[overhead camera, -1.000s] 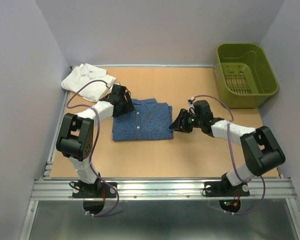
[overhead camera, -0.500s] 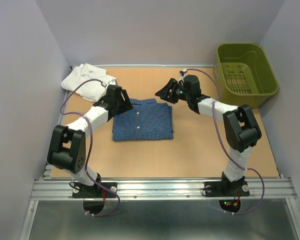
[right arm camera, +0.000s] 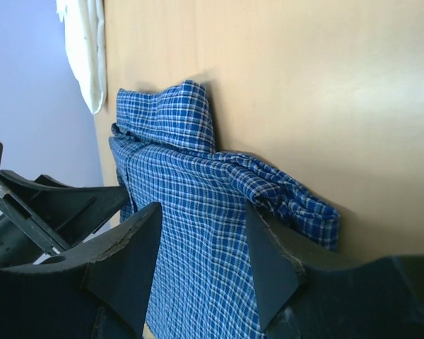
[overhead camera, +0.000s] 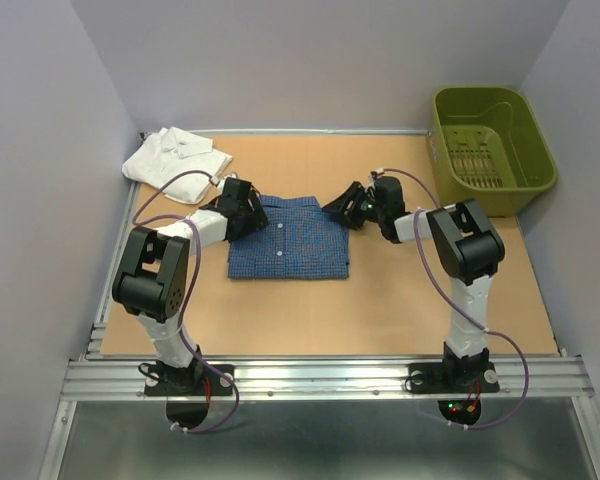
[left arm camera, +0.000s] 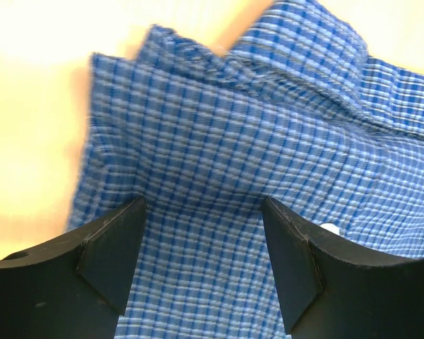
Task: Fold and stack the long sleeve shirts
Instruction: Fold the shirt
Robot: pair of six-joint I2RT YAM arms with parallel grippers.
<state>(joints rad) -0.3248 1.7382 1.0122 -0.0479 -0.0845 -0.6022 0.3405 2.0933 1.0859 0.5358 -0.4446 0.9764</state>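
The dark blue checked shirt point(overhead camera: 288, 242) lies folded flat mid-table, collar towards the far side. My left gripper point(overhead camera: 242, 206) hovers low over its far left corner, and the left wrist view shows the jaws of this gripper point(left arm camera: 201, 233) open with checked cloth point(left arm camera: 219, 141) lying flat between them. My right gripper point(overhead camera: 342, 207) is at the shirt's far right corner, open point(right arm camera: 201, 247), with the blue cloth point(right arm camera: 198, 212) showing between its fingers and not pinched. The white shirt point(overhead camera: 178, 155) lies folded at the far left corner, also seen as a white edge point(right arm camera: 85, 42).
An olive-green basket point(overhead camera: 500, 175) stands at the far right. The right arm's forearm point(overhead camera: 412, 222) stretches across the table right of the blue shirt. The left gripper point(right arm camera: 49, 205) appears at the left of the right wrist view.
The right gripper swung from the shirt's right edge up towards the far side, then came down at the far right corner. The left gripper shifted slightly at the far left corner.
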